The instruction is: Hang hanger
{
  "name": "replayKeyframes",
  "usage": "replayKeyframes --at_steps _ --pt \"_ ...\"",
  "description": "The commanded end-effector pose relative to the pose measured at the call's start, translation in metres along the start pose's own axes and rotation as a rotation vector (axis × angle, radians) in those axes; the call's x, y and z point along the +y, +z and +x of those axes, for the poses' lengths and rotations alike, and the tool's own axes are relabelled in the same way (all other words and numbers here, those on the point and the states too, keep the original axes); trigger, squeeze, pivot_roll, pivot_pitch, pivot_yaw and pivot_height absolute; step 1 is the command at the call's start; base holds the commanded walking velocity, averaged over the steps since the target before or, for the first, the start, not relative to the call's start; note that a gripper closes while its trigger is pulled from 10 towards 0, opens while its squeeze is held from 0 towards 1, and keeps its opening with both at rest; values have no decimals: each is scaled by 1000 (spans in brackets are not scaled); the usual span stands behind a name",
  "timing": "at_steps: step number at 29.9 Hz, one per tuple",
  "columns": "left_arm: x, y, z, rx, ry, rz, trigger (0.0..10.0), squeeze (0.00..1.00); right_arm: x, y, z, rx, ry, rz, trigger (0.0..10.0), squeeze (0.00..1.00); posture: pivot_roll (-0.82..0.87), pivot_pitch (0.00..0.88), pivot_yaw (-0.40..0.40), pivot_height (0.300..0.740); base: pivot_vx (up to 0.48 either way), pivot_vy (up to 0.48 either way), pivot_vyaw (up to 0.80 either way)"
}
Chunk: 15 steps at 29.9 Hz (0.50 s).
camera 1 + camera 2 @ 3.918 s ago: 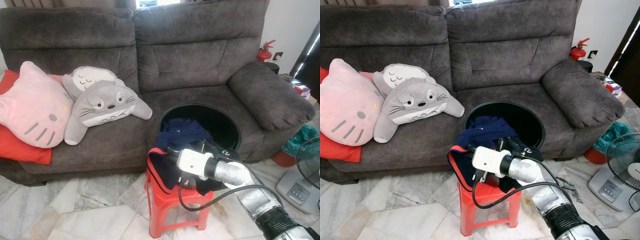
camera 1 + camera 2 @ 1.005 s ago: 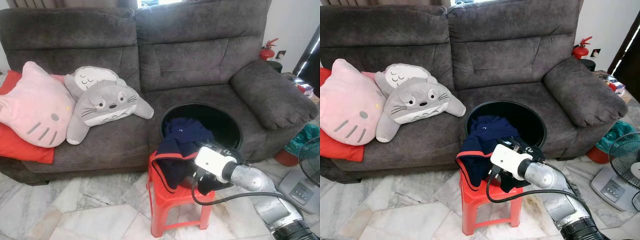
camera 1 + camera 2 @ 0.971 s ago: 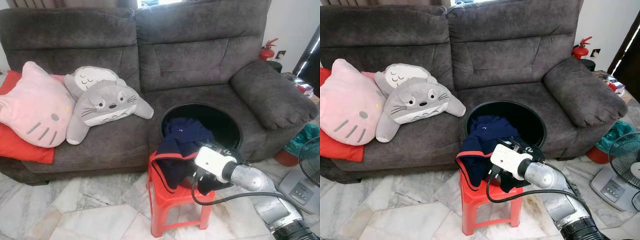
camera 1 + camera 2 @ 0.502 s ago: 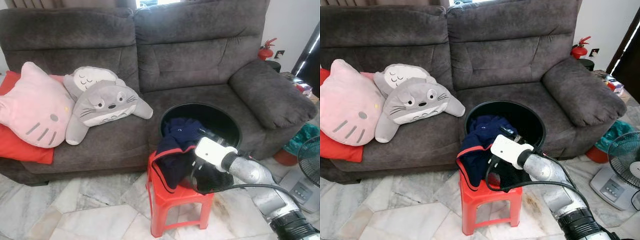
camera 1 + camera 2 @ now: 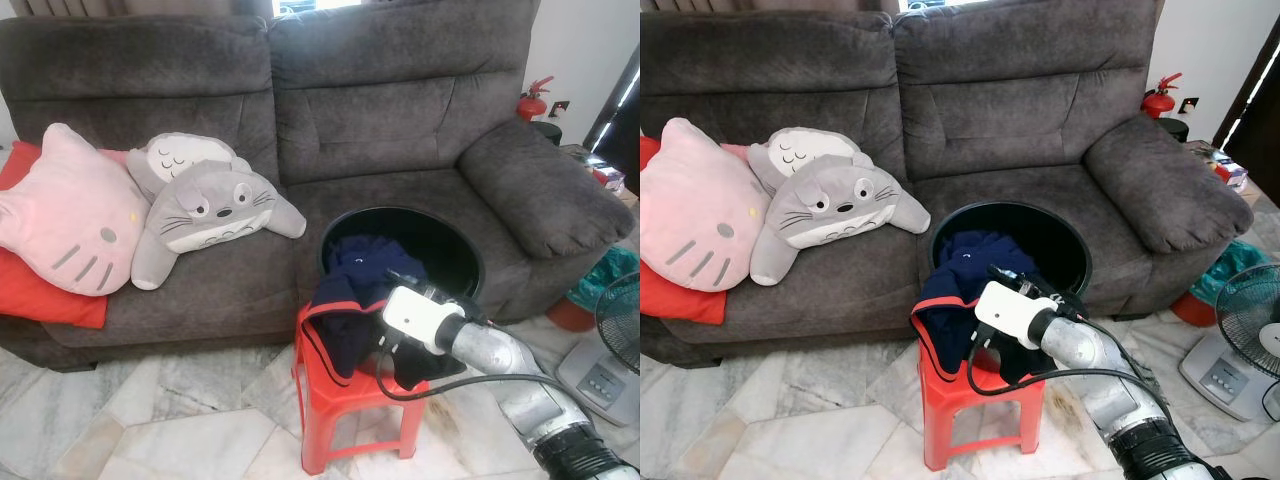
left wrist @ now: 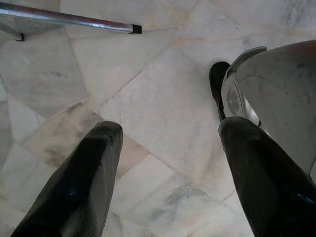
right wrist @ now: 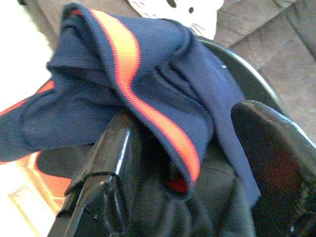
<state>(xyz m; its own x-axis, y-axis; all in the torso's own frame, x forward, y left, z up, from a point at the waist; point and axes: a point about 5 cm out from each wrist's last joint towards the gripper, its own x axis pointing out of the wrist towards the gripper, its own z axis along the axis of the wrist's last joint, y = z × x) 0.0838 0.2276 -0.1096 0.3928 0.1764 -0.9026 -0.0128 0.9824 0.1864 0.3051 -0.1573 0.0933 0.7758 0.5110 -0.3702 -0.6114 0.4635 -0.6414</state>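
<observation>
Right wrist view: my right gripper [image 7: 182,163] — 2 fingers apart — straddles navy garment [image 7: 148,89] on red stool [image 5: 345,400]; next, clamp fabric.

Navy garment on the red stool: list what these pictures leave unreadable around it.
- Any hanger: hidden under the navy garment folds, right wrist view.
- Black bucket contents: covered by the garment, eye views.
- Right gripper: fingers spread around the cloth; contact unclear.
- Red stool seat: mostly draped over.

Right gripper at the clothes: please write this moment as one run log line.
right gripper: open, fingers around navy garment | garment: on red stool, at black basket | left gripper: open, idle above floor
</observation>
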Motion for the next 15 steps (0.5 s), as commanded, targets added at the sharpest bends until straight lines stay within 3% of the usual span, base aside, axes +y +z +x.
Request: replayKeyframes --at_steps 1,15 --pt "2 -1 0 3 9 8 10000 0 -3 7 4 -37 11 -5 10000 0 -173 0 31 740 0 0 0" --pt "1 0 0 -2 20 -7 10000 0 -4 21 15 -141 39 -50 10000 0 -167 0 28 740 0 0 0"
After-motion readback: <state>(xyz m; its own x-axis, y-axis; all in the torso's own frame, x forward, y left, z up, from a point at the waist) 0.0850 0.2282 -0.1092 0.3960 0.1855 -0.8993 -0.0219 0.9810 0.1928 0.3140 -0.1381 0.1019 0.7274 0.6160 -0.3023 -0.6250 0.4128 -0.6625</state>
